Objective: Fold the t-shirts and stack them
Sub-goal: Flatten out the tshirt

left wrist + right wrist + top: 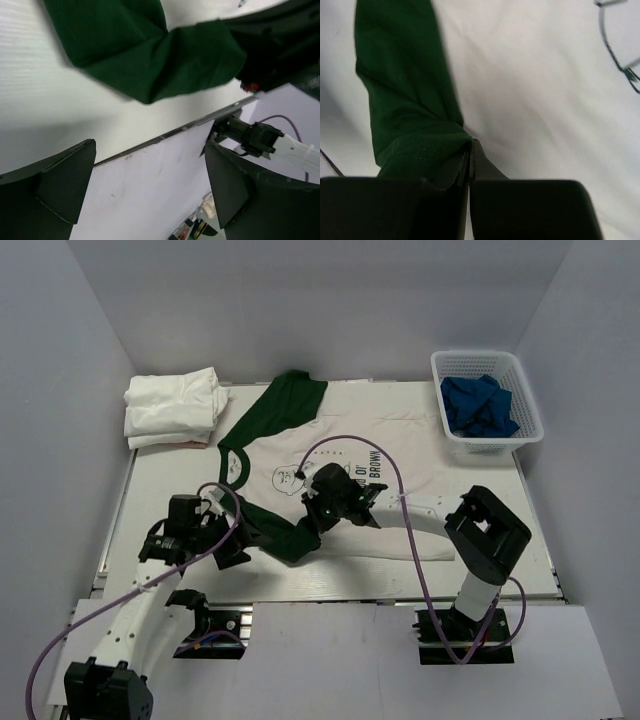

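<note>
Right gripper [471,146] clamps green sleeve [402,95]; folded stack [172,405] far-left, basket [476,355] far-right.

Basket [476,354], folded stack [172,405] at far corners

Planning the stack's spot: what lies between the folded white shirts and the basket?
Top view: the far sleeve of the green-sleeved tee lies between folded white shirts and basket.

The left arm [130,630], at seven o'clock in the overhead view, has a white link dotted with small holes, black joint housings and a trailing purple cable [45,650]. The right arm [430,512], at four o'clock, has white tubes, a blocky black elbow [487,532] and its own purple lead [345,438]. The left gripper [150,150] and right gripper [470,150] have matte black, wedge-shaped fingers [235,190].
</note>
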Controlling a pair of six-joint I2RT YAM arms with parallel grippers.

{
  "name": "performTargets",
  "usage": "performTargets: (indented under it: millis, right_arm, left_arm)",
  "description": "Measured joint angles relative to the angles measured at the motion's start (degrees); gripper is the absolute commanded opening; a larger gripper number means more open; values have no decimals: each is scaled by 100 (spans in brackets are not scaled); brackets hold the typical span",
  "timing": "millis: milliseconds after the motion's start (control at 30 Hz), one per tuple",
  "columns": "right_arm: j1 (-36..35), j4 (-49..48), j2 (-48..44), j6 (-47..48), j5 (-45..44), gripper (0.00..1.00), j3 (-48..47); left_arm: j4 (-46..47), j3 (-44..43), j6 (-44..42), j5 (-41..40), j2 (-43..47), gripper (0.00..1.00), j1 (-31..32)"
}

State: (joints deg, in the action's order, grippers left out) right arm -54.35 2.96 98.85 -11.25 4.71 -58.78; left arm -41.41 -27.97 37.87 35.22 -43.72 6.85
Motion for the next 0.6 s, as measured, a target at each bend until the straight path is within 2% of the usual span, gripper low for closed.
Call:
performTargets:
  millis: [133,233,467,600]
  right_arm:
    - [295,35,-37,-544,-7,0,114]
    - [402,50,-144,-787,-37,0,269]
    - [402,46,-356,-975,-44,0,361]
    - [404,39,-446,-984,-50,0,442]
  left_arm:
    - [472,494,564,24,452,93,127]
    - [901,811,885,-52,304,92,249]
    - [2006,675,1370,-527,-1506,81,835]
    - [2371,472,1552,-787,-2129,70,1080]
